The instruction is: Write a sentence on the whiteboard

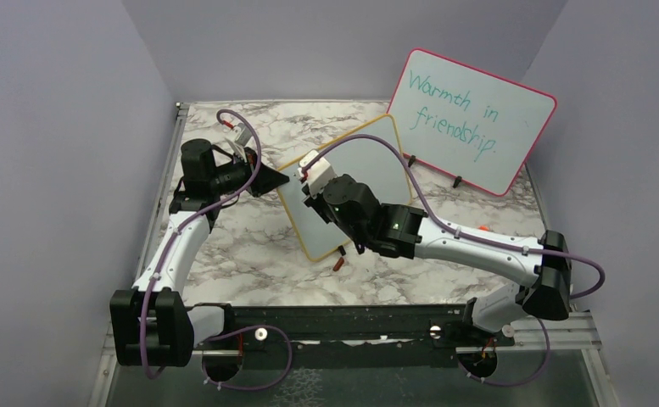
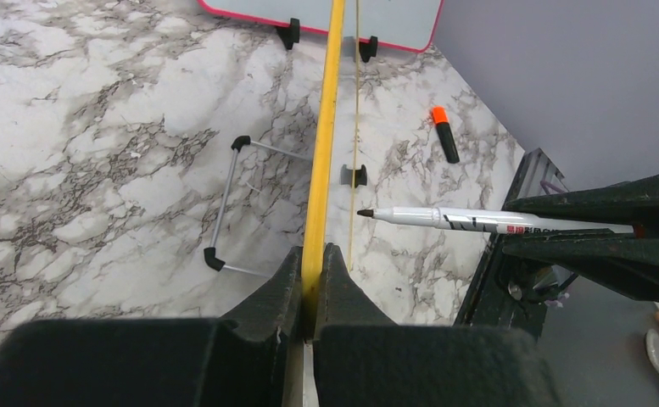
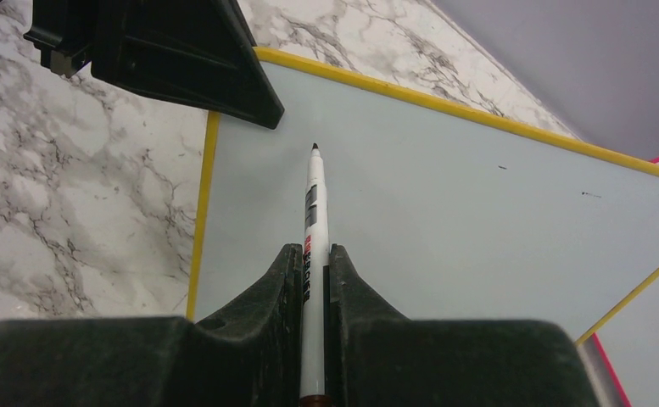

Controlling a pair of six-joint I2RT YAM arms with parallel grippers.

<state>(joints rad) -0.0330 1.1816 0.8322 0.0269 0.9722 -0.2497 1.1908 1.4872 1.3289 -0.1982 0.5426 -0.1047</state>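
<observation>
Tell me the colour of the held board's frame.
Yellow. The whiteboard's frame shows best in the right wrist view.
</observation>
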